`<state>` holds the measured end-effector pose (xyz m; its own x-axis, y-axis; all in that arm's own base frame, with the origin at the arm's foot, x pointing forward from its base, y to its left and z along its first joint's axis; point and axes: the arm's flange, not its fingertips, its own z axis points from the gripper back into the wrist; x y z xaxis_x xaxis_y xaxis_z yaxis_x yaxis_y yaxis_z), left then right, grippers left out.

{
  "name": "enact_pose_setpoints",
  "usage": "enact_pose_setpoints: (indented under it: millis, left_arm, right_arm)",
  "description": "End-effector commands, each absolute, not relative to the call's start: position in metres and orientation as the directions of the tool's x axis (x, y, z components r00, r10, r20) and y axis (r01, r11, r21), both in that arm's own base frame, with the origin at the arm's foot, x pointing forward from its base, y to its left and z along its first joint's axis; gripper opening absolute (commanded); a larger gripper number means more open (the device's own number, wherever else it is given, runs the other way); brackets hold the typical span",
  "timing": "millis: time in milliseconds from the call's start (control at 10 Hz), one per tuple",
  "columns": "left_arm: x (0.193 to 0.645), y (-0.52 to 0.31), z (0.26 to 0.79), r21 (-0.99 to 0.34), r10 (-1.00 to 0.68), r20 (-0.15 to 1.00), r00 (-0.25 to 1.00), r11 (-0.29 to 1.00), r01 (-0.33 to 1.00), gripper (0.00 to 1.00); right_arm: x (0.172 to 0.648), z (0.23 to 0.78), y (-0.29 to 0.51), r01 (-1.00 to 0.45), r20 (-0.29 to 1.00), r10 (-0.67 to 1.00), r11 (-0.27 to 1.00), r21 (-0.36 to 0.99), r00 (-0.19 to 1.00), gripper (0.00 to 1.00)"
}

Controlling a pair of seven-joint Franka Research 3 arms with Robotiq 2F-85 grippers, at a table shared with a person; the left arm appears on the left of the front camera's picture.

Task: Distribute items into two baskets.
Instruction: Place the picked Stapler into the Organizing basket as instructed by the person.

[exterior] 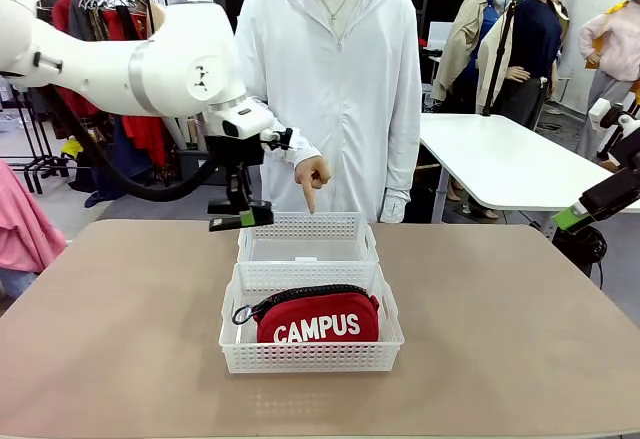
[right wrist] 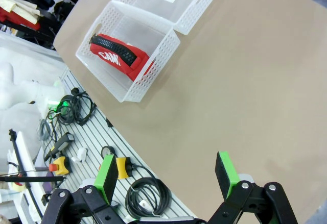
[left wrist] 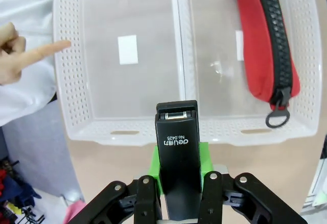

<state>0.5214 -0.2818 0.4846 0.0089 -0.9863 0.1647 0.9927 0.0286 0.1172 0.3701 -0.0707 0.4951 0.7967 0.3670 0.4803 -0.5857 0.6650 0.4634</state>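
A red "CAMPUS" pouch (exterior: 318, 317) lies in the nearer white basket (exterior: 310, 357). The farther basket (exterior: 300, 225), touching it behind, holds nothing. My left gripper (exterior: 240, 219) hangs just over that basket's left rim, shut on a black stapler (exterior: 232, 223). In the left wrist view the stapler (left wrist: 177, 152) juts forward between the green pads over the empty basket's rim (left wrist: 71, 55), with the pouch (left wrist: 263, 40) in the other basket. A person's finger (exterior: 311, 197) points down at the far basket. My right gripper (right wrist: 168, 175) is open, off the table's right side (exterior: 600, 204).
The person stands close behind the tan table (exterior: 500, 339). A white table (exterior: 500, 159) stands at the back right and a clothes rack (exterior: 110, 9) at the back left. Cables and tools (right wrist: 76, 112) lie on a slatted shelf beside the table's edge.
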Motion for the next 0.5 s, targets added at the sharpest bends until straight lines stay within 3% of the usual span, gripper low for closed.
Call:
enact_pose_setpoints:
  millis: [0, 400]
  left_arm:
    - [0.531, -0.292, 0.485, 0.164, -0.985, 0.168, 0.023, 0.051, 0.985, 0.01]
    - [0.546, -0.341, 0.461, 0.165, -0.988, 0.150, -0.033, -0.008, 0.986, 0.01]
  right_arm:
    - [0.370, 0.496, -0.069, -0.583, 0.486, 0.357, 0.662, 0.471, 0.798, 1.00]
    - [0.370, 0.496, -0.069, -0.583, 0.486, 0.357, 0.662, 0.471, 0.798, 1.00]
